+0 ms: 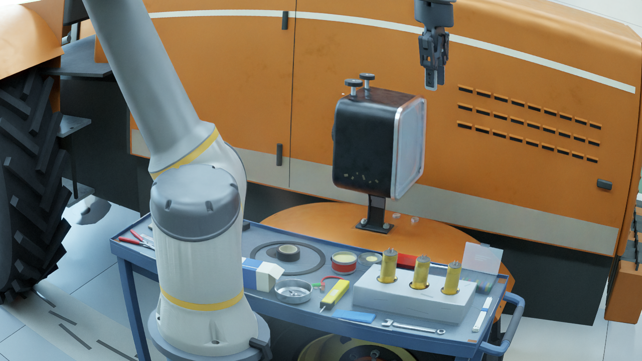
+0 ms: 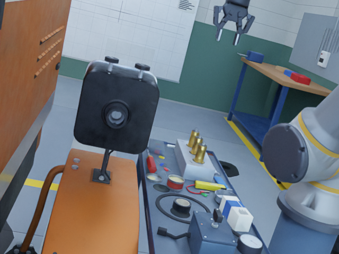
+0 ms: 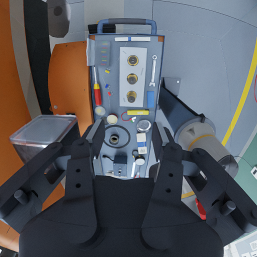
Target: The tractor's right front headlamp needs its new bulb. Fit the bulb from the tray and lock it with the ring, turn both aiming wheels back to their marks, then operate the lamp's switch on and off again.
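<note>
Three brass-coloured bulbs (image 1: 421, 271) (image 2: 196, 145) (image 3: 132, 79) stand upright in a pale tray (image 1: 414, 295) on the blue cart, and high above the cart my gripper (image 1: 433, 83) (image 2: 227, 37) (image 3: 127, 142) hangs open and empty, pointing down. The black headlamp (image 1: 378, 142) (image 2: 117, 107) stands on a bracket on the orange fender, lens toward the tractor's front. Its rear socket (image 2: 116, 116) faces the second side camera. Two aiming wheels (image 1: 360, 82) (image 2: 126, 63) stick up from its top. A black ring (image 1: 288, 252) (image 2: 180, 205) (image 3: 114, 139) lies on the cart. The blue switch box (image 2: 212, 231) (image 3: 119, 164) sits at the cart's near end.
The headlamp housing is the nearest obstacle, below and left of the gripper in the side camera. The tractor's orange hood panel (image 1: 516, 112) rises behind. Small tools, a red tin (image 1: 344, 262), a yellow tester (image 1: 335, 294) and a spanner (image 1: 413, 327) crowd the cart. A workbench (image 2: 284, 79) stands by the wall.
</note>
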Tool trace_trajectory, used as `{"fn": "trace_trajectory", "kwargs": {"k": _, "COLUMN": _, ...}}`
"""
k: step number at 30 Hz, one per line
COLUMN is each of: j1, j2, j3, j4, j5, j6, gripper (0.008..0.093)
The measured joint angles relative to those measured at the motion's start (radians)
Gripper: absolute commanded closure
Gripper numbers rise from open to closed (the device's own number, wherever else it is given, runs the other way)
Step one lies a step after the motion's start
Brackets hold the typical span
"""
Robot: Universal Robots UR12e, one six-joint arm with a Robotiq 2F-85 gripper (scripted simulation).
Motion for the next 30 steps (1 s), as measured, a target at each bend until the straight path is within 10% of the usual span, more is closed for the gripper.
{"fn": "trace_trajectory", "kwargs": {"k": 30, "j1": -0.006, "j2": 0.017, "j3": 0.058, "j4": -0.075, "j5": 0.0, "j6": -0.006, "gripper": 0.0434}}
